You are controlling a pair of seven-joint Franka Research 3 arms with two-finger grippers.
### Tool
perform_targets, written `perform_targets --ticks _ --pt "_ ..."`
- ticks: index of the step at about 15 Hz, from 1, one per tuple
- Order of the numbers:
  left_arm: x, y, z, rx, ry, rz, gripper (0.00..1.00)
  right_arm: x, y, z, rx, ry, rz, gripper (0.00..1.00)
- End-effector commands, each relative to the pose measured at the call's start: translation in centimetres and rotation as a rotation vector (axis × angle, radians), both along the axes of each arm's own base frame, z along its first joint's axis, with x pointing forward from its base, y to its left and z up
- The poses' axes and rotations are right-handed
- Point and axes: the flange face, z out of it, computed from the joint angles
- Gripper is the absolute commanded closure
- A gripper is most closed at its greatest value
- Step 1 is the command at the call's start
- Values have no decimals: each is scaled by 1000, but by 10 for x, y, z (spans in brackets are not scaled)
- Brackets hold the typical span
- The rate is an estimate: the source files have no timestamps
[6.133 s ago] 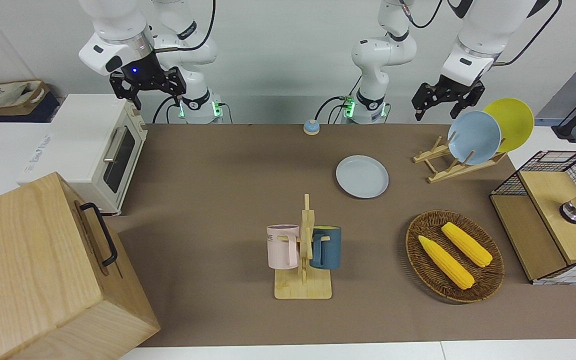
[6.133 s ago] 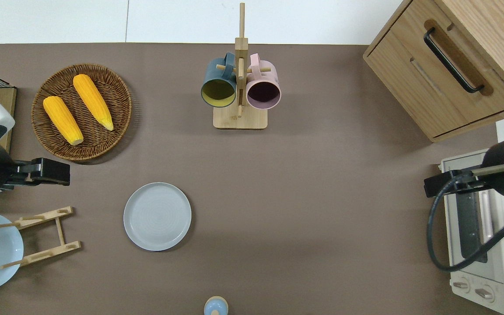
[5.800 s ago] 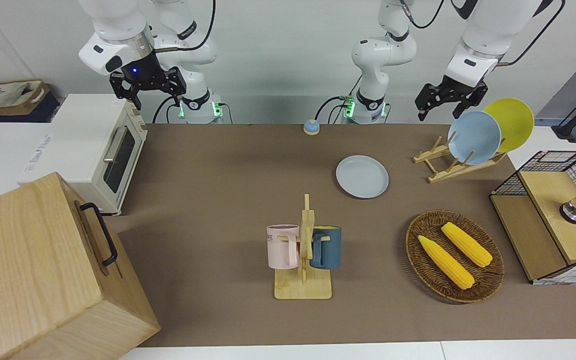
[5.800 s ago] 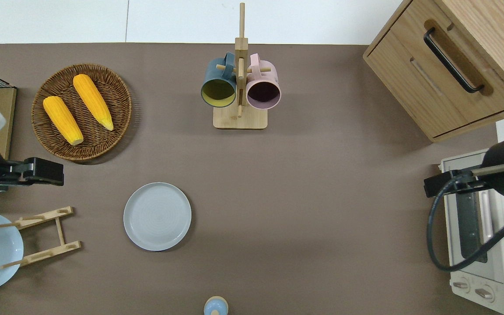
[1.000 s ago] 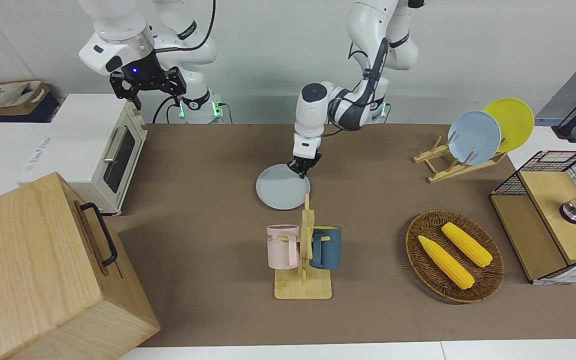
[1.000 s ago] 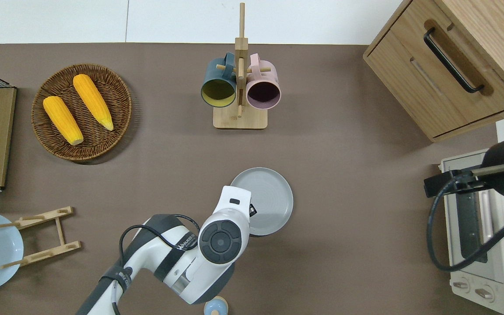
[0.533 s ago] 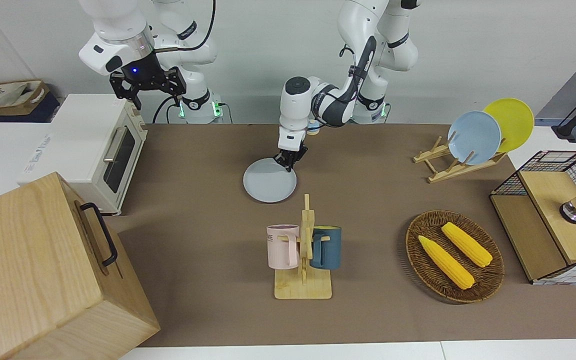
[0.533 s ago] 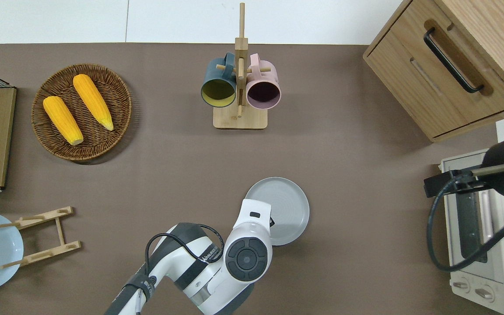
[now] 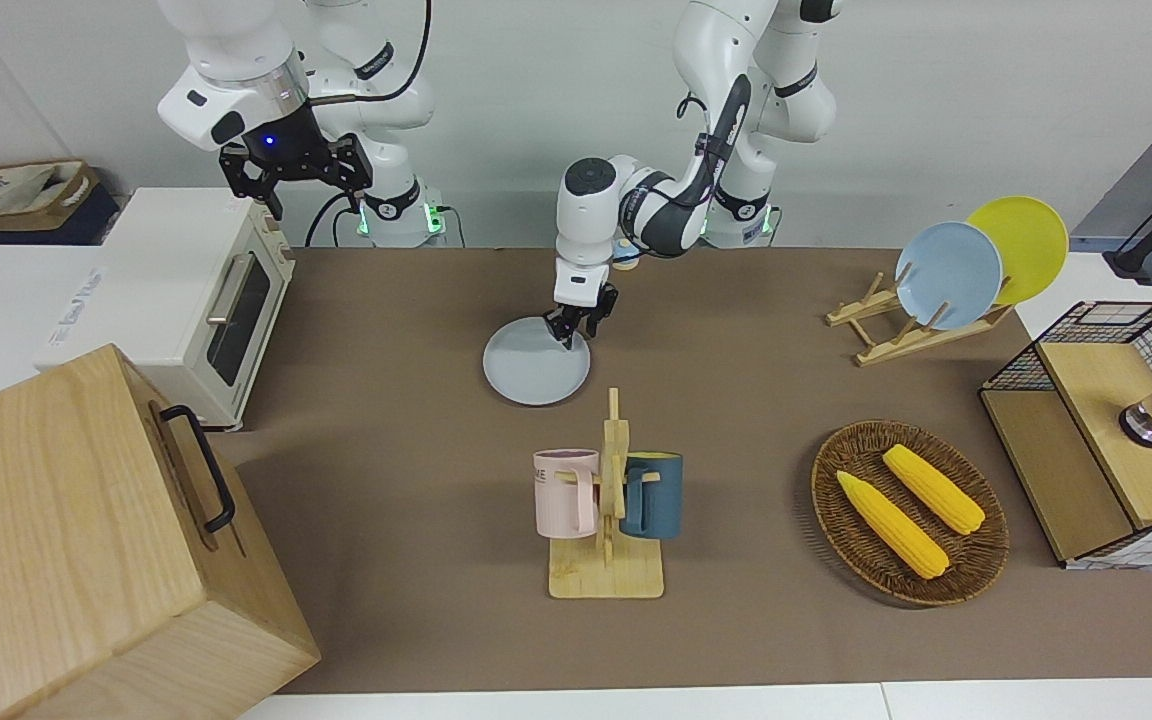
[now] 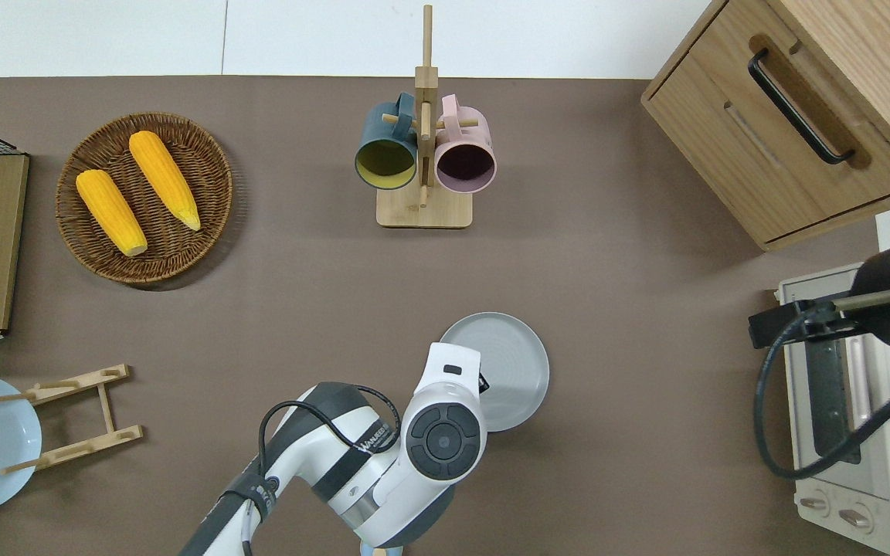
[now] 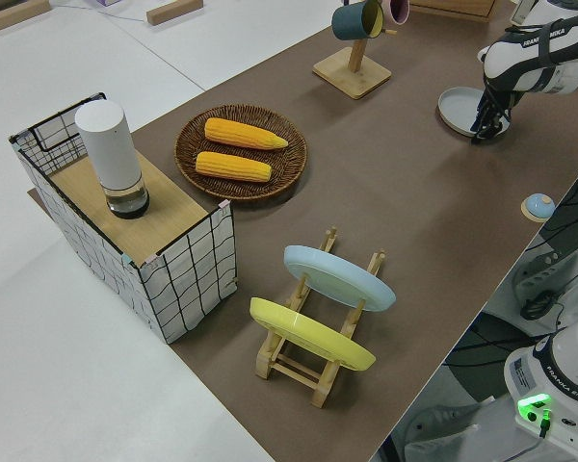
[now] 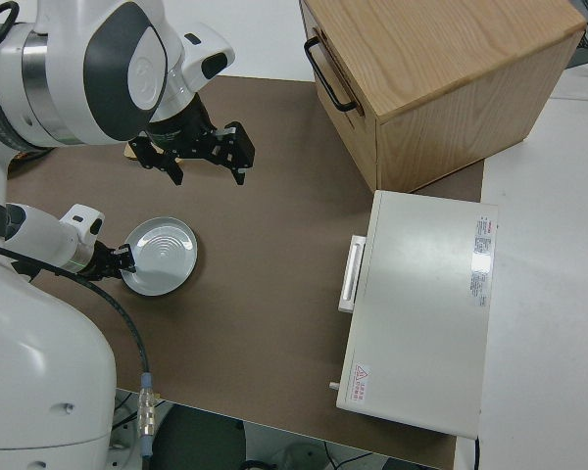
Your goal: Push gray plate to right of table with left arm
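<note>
My left claw [image 9: 573, 331]: it was down at the rim of the plate, on the edge toward my own base and toward my left arm's end of the table. Its fingers were partly apart.
Plate [image 9: 534, 368]: it lay flat on the table [image 10: 646, 371], touching my claw or very nearly so, and stretched away from it toward my right arm's end.
Mug rack [image 10: 423, 158]: it stood well apart from my claw, farther from me than the plate.
Toaster oven [image 10: 854, 432]: it sat well apart from my claw, at my right arm's end.
Right arm: parked.
Step in hand: I judged the push to be done, with the plate about mid-table.
Next move: I judged it called for lifting my left claw away, leaving the plate where it lay.
</note>
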Motion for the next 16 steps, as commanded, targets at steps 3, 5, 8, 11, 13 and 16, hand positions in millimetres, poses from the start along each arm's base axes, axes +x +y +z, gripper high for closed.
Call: perform_targets --ticks 3,5,8,11,13,16 --pt "13 7 28 65 14 -78 0 -3 -1 4 2 4 -14 17" --pt "25 28 46 81 17 -146 0 -3 -1 4 2 4 -14 17" --pt "46 77 77 100 55 -280 0 -3 -2 4 1 4 -17 17" --pt "69 133 112 70 99 -391 0 -3 -2 4 2 4 -15 17" --pt "87 166 136 63 142 -433 0 -3 -1 4 2 4 -14 17" --pt "113 214 178 16 168 -486 0 -3 -1 4 2 4 -14 17"
